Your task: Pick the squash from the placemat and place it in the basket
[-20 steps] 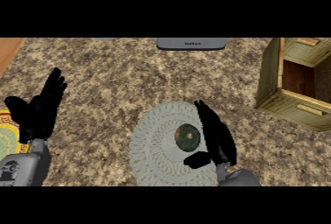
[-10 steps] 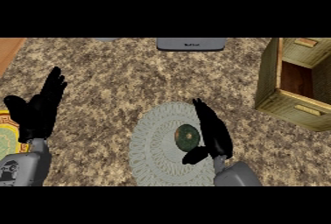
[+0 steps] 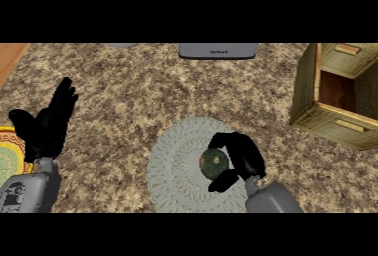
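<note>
Speckled counter [image 3: 148, 95]: basket [image 3: 332, 97] right of placemat [image 3: 173, 165]; grey device [image 3: 218, 50] behind.

right hand [image 3: 242, 156] | fingers straight before, now curled around squash [image 3: 213, 163]

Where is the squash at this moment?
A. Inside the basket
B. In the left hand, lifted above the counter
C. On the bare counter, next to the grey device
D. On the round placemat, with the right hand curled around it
D. The dark green squash lies on the pale round placemat, and the right hand curls around it, while the basket stands apart at the right.
</note>
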`<action>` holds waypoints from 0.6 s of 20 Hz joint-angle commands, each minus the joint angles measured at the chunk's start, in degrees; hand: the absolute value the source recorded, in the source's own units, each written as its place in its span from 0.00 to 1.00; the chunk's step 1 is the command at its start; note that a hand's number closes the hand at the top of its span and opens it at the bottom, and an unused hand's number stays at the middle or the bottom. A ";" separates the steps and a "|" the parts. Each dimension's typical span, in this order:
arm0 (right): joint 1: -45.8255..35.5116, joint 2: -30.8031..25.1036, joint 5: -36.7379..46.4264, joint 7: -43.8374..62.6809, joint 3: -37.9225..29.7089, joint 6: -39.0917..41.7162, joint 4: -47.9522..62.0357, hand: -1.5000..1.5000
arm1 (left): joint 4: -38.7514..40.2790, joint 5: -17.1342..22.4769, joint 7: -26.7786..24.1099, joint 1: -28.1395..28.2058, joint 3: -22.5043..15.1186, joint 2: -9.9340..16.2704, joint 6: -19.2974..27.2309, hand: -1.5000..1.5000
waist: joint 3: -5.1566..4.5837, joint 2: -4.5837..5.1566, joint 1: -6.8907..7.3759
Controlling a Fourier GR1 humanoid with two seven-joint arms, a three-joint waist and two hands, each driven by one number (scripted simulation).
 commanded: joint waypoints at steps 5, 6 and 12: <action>5.72 0.36 -0.06 -5.53 3.38 -3.61 4.14 1.00 | -2.73 0.58 1.31 1.19 0.50 0.48 -0.98 0.50 | 0.57 0.84 0.28; 7.37 0.64 1.08 -4.76 5.59 -3.18 2.05 1.00 | 1.94 -0.71 1.69 -3.90 1.16 0.26 1.18 0.50 | 0.55 0.91 -0.37; 13.27 -3.39 -0.99 -5.25 8.53 3.79 -7.16 1.00 | -1.32 -0.32 1.07 0.28 0.49 -0.03 -0.10 0.50 | 0.55 0.78 -0.10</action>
